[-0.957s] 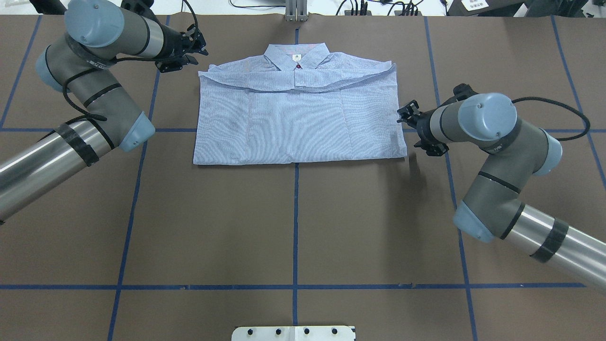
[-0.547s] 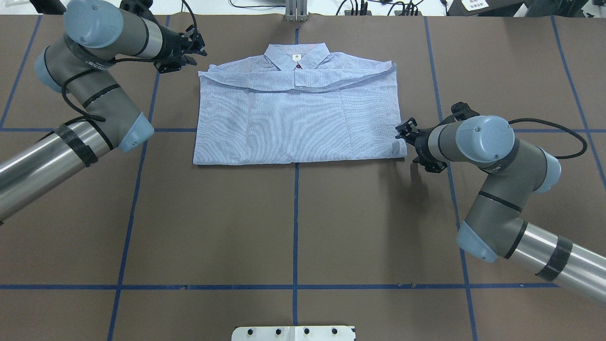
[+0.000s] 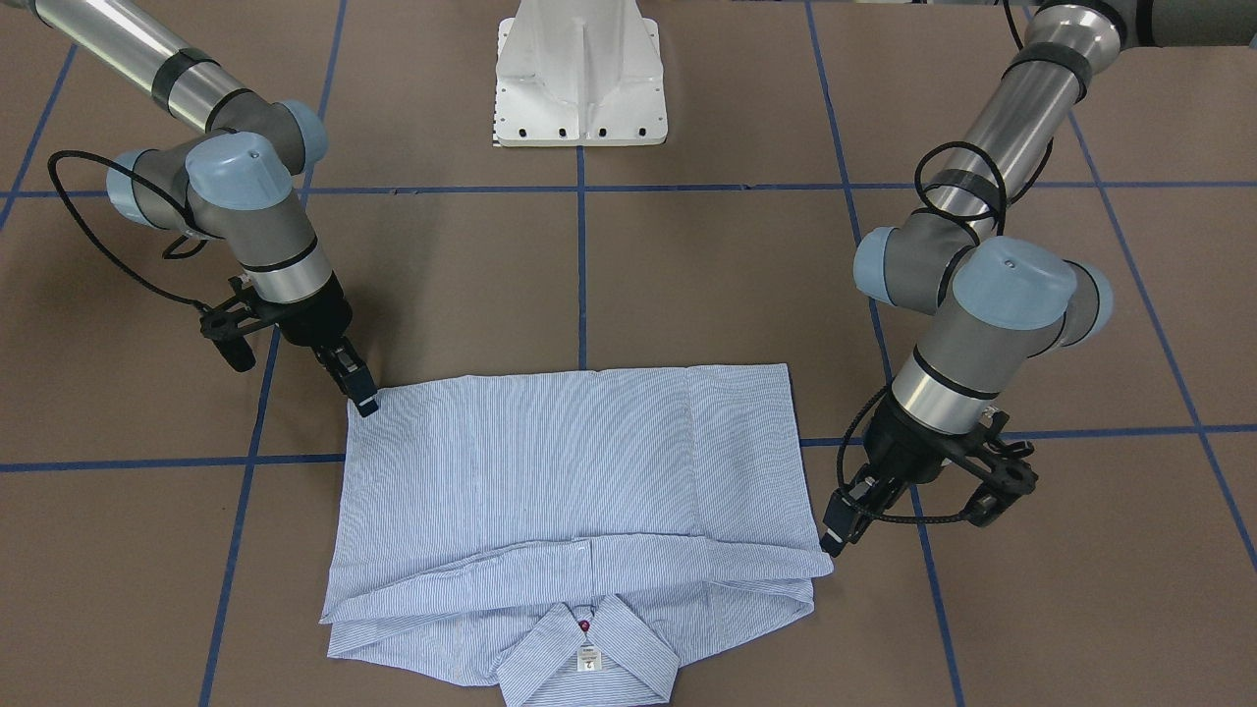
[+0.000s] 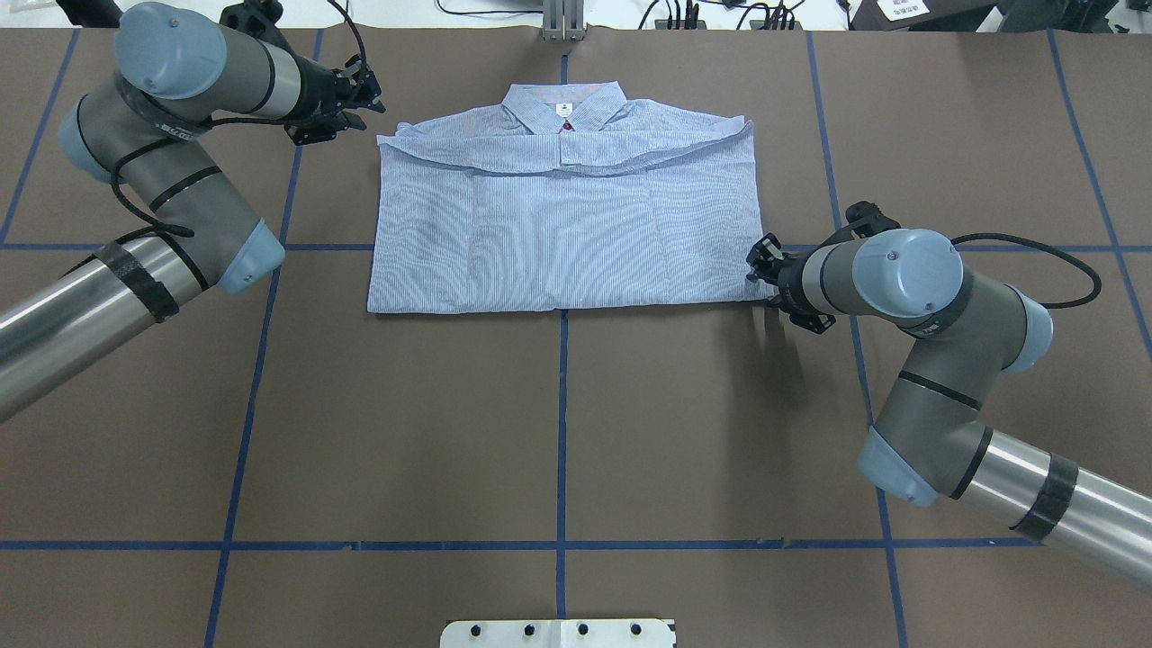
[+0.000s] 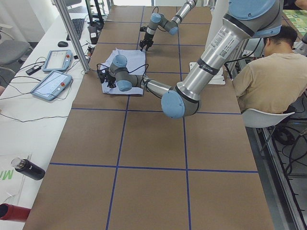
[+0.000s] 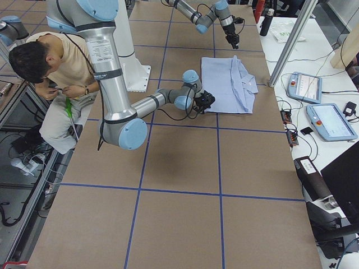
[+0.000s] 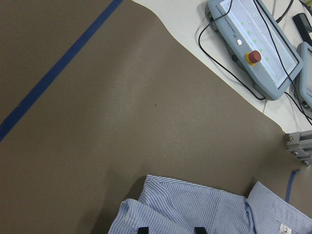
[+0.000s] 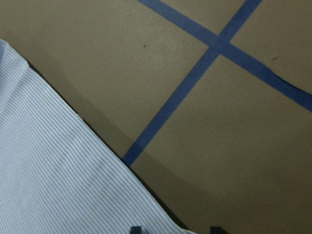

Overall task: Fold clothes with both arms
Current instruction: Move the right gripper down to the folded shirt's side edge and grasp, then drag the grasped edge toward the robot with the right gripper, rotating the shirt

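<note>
Shirt (image 3: 570, 471) flat, collar (image 3: 628, 648) away from robot, long axis left-right; left tool (image 3: 833, 535), right tool (image 3: 365, 401) spread.

Left arm (image 4: 180, 207), right arm (image 4: 936, 360) flank shirt (image 4: 567, 225); nearside open.

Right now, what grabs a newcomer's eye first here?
The striped shirt, folded into a rectangle in the middle of the table, collar on the far side. The right gripper sits at its near right corner, while the left gripper hangs just off the far left corner.
</note>
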